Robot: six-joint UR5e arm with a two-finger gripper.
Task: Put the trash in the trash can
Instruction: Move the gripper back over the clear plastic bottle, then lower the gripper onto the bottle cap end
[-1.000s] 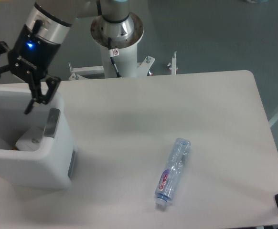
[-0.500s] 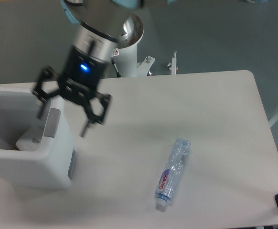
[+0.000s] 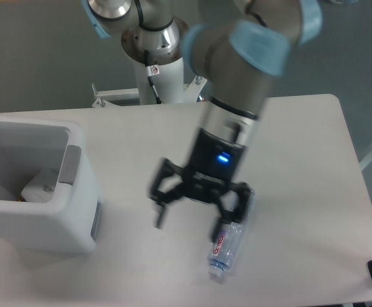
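The arm has swung away from the trash can and now hangs over the middle of the table, right by the bottle. The gripper is blurry, but its two fingers are spread wide apart and hold nothing. One finger is in front of the top part of the bottle. The bottle lies flat on the table near the front edge, with its cap toward the front. The white paper wad sits inside the trash can at the left side of the table.
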